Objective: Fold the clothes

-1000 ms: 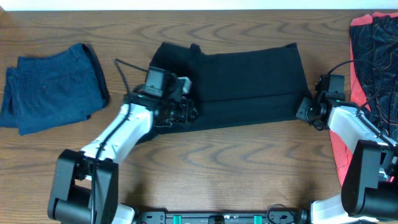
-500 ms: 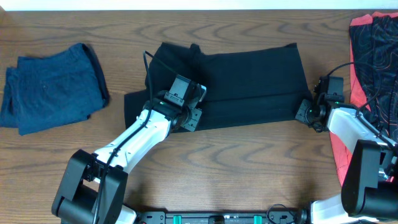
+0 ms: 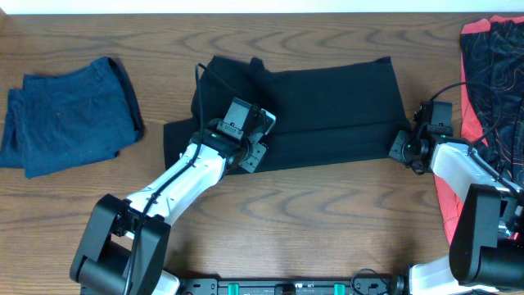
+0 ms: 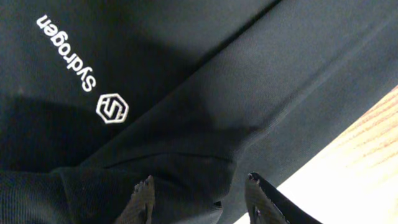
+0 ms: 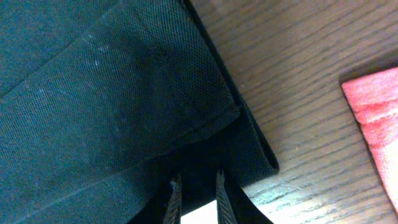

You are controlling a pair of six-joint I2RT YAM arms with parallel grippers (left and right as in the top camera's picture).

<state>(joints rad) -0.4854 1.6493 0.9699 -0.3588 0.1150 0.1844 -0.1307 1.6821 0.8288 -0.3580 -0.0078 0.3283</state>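
Observation:
A black garment (image 3: 327,106) lies spread flat across the middle of the wooden table (image 3: 311,221). My left gripper (image 3: 252,154) is over its lower left part. In the left wrist view its jaws (image 4: 199,190) are open, with bunched black fabric (image 4: 205,106) between the fingers and a white "Sydrogen" logo (image 4: 68,53) above them. My right gripper (image 3: 399,147) is at the garment's lower right corner. In the right wrist view its fingers (image 5: 196,186) are close together, slightly open over the folded corner hem (image 5: 249,146).
A folded blue garment (image 3: 65,115) lies at the far left of the table. A red and black patterned garment (image 3: 491,65) lies along the right edge, beside the right arm. Bare wood runs along the front.
My left wrist has moved right onto the garment, uncovering the black flap at its left end. It has barely moved in the last half second. The right arm has not moved.

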